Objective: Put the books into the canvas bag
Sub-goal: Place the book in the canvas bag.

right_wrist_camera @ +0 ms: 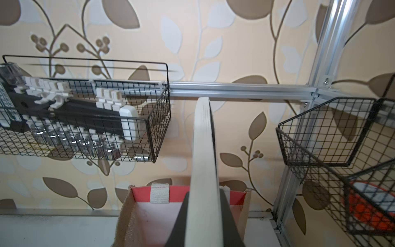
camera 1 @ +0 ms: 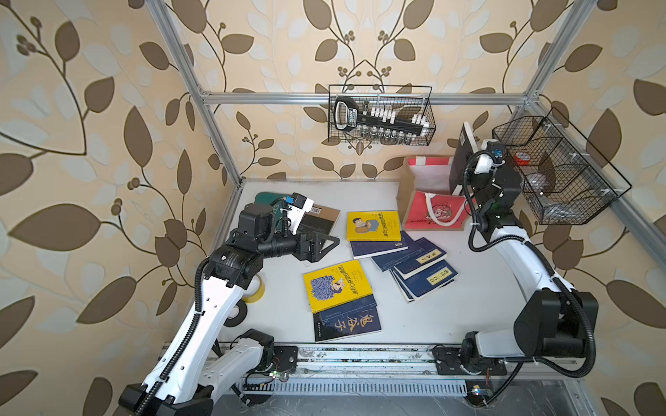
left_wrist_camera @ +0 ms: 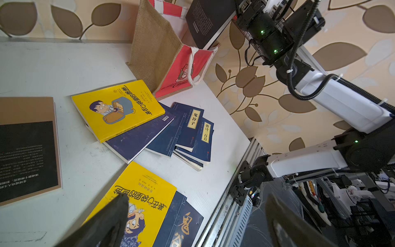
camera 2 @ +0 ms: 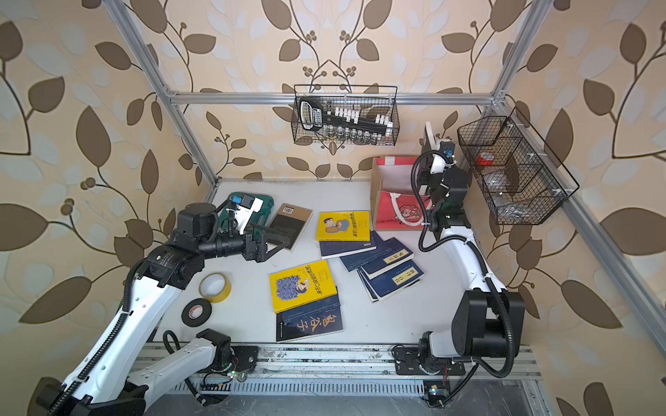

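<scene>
right gripper (right_wrist_camera: 204, 216) pinching flat black-covered book (right_wrist_camera: 203, 139) upright, cream page edge showing | coarse jute bag (right_wrist_camera: 125, 218) just below | left gripper (left_wrist_camera: 196, 205) spread above glossy yellow paperback (left_wrist_camera: 147, 188)

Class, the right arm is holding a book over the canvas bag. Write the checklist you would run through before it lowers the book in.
1. Grip: the right gripper is shut on the black book: ok.
2. Pose: the black book is held on edge, not flat: ok.
3. Target: the canvas bag stands with its mouth open: ok.
4. Obstruction: the front rope handle hangs down the red panel, outside the mouth: ok.
5. Alignment: the book's lower edge is inside the rim: ok.
6. Clearance: the left gripper is open and away from the bag: ok.
</scene>
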`<action>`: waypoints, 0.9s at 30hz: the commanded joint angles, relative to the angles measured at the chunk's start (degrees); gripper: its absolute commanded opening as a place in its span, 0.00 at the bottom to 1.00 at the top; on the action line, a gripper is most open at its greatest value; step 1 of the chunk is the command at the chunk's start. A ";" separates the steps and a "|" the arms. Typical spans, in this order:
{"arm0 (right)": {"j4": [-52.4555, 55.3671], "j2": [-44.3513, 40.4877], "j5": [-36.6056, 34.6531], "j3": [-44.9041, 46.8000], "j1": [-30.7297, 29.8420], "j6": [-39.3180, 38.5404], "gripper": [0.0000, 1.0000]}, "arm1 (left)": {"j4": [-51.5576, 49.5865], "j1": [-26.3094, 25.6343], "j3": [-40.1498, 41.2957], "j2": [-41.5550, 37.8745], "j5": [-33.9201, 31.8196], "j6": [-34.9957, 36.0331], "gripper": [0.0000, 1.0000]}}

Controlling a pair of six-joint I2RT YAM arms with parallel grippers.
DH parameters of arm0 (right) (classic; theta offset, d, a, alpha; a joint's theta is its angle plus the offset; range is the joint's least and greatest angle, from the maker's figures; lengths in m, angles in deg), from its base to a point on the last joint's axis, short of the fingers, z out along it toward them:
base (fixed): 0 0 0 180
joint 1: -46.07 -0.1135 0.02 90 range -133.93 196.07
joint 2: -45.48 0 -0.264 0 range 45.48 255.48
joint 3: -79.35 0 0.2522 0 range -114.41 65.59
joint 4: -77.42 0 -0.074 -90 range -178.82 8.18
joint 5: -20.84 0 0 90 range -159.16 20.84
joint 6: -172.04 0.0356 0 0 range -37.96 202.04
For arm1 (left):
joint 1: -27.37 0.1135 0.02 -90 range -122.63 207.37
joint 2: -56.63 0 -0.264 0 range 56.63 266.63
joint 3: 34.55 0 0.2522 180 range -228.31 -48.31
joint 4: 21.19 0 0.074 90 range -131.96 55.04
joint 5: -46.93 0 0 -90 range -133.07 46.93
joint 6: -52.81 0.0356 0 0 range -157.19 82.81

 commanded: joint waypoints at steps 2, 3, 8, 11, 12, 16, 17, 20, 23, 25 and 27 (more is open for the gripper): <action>-10.19 0.23 4.46 0.48 0.49 1.00 0.00 | 1.52 0.60 0.30 -1.10 0.74 1.30 0.99; -10.23 0.27 4.31 1.03 0.48 1.47 0.00 | 1.54 0.68 0.29 -1.11 0.74 1.28 0.99; -10.55 0.12 2.93 5.59 0.46 3.69 0.00 | 1.96 1.13 0.54 -1.46 1.17 1.03 0.99; -12.46 0.44 1.89 8.59 0.45 4.19 0.00 | 2.15 1.22 0.56 -1.28 1.52 0.84 0.99; -13.34 0.83 1.53 9.39 0.52 4.44 0.00 | 2.16 1.21 0.56 -1.28 1.68 0.85 0.99; -16.75 3.08 0.97 11.55 0.46 5.06 0.00 | 2.24 1.22 0.57 -1.46 1.73 0.77 0.99; -17.91 3.70 0.71 12.05 0.54 5.17 0.00 | 2.25 1.22 0.69 -1.52 1.63 0.72 0.99; -19.66 5.13 -0.33 12.81 0.57 5.79 0.00 | 2.33 1.22 0.77 -1.80 1.44 0.72 0.99; -19.55 5.81 -2.00 13.15 0.47 7.10 0.00 | 2.30 1.22 0.99 -1.98 1.29 0.68 0.99; -19.55 5.81 -4.14 13.65 0.55 8.08 0.00 | 2.40 1.22 0.93 -2.07 1.21 0.68 0.99; -18.74 6.04 -5.68 13.56 0.56 8.69 0.00 | 2.42 1.22 0.93 -1.98 1.18 0.68 0.99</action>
